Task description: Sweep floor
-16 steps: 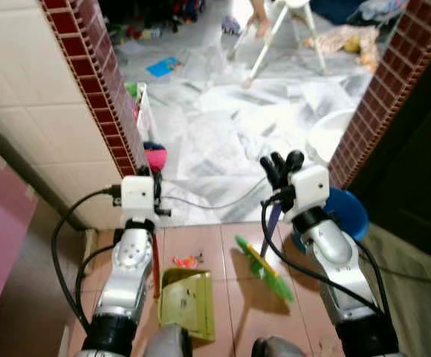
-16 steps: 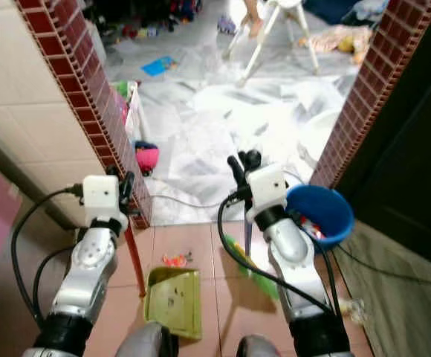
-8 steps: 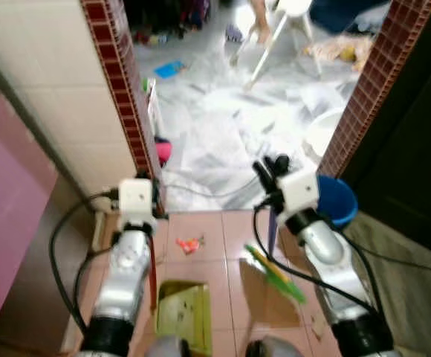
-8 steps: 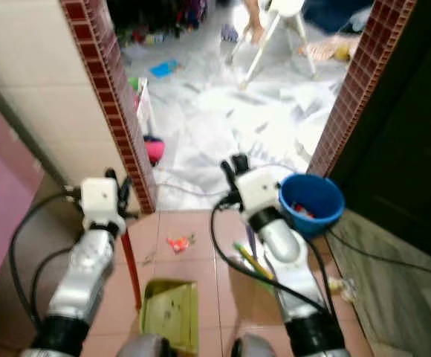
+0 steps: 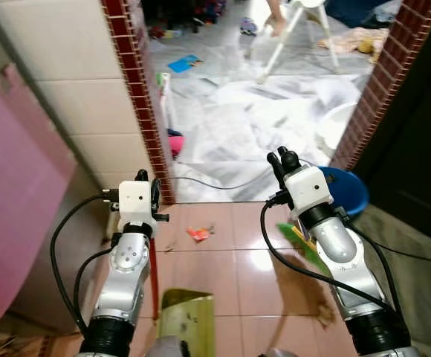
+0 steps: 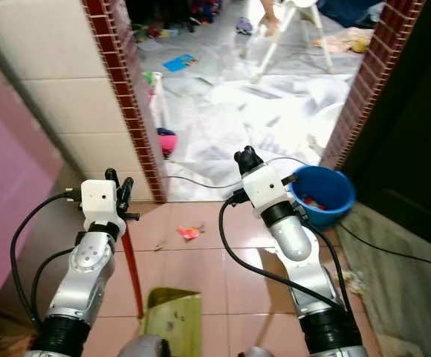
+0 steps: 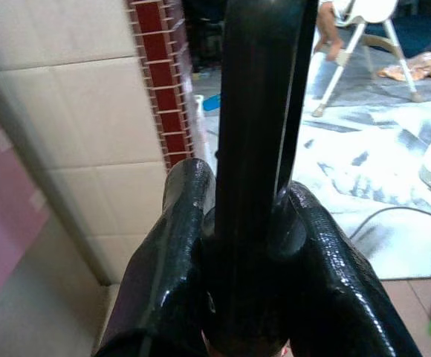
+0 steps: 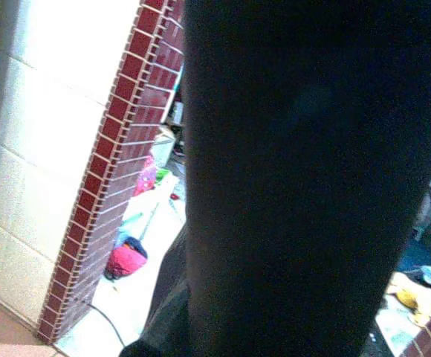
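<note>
We're sweeping at the doorway, view partly blocked.
Left tool (image 7: pixel 238 245) clamps the dustpan (image 5: pixel 186 327) handle; right tool (image 5: pixel 283 160) grips the broom (image 5: pixel 301 242), bristles half hidden behind its arm; litter (image 5: pixel 198 233) lies between.

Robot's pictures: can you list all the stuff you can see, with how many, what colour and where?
dustpan: one, yellow-green with a red handle, on the tiles by the left arm
broom: one, green bristles, on the tiles behind the right arm
scrap of litter: one, red-orange, on the tiles ahead of the dustpan
bucket: one, blue, at the doorway beside the right arm
high chair: one, white, far back on the pale floor
cable: one, dark, across the doorway
left gripper: one, black, shut on a dark handle
right gripper: one, black, raised near the bucket
</note>
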Motion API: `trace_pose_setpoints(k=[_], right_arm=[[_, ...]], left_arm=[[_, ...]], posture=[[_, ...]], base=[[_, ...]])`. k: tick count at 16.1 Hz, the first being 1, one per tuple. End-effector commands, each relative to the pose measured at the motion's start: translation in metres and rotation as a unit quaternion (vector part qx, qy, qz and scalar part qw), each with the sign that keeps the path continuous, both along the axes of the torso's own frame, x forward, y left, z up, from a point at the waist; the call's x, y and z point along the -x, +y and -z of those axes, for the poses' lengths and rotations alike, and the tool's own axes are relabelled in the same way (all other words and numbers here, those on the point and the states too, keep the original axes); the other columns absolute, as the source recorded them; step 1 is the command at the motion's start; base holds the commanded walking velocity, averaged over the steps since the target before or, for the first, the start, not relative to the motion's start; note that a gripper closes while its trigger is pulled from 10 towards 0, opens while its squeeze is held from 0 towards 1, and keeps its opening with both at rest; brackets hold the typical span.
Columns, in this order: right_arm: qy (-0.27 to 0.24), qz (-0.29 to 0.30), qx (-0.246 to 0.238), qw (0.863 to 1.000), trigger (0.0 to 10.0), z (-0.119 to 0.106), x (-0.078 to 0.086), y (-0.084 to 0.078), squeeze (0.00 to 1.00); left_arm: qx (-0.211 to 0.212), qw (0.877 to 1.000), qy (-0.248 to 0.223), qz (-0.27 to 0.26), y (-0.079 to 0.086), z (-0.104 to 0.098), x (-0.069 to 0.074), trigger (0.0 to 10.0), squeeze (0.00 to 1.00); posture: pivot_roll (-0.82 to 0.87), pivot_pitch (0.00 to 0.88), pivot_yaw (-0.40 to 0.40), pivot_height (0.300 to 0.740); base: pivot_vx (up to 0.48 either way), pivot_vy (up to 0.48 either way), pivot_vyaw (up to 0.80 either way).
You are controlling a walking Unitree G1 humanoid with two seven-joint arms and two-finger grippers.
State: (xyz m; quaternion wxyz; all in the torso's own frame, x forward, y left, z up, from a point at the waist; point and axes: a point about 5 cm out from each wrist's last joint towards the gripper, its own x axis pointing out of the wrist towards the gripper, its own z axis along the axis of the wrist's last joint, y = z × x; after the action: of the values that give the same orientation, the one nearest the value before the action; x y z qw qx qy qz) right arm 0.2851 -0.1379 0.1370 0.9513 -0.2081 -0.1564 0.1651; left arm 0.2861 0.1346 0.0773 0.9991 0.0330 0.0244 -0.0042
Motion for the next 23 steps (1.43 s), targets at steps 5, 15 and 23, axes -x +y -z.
trace_pose_setpoints(k=[5, 15, 23], right_arm=[[-0.04, 0.004, 0.03, 0.999, 10.0, -0.013, -0.006, -0.004, 0.0], [-0.024, -0.002, 0.043, 0.999, 10.0, -0.004, -0.005, -0.006, 0.0], [0.0, 0.01, 0.078, 0.997, 10.0, 0.023, -0.003, -0.02, 0.0]], left_arm=[[0.0, 1.0, -0.016, 0.009, -0.003, -0.008, -0.003, 10.0, 0.0], [0.01, 1.0, -0.021, -0.001, -0.003, -0.008, -0.002, 10.0, 0.0], [0.009, 0.999, -0.033, -0.015, 0.003, -0.011, -0.001, 10.0, 0.0]], posture=[[-0.07, 0.0, 0.071, 0.74], [-0.07, 0.0, 0.065, 0.74], [-0.06, 0.0, 0.068, 0.74]], base=[[0.0, -0.333, 0.0], [0.0, -0.133, 0.0], [0.0, 0.0, 0.0]])
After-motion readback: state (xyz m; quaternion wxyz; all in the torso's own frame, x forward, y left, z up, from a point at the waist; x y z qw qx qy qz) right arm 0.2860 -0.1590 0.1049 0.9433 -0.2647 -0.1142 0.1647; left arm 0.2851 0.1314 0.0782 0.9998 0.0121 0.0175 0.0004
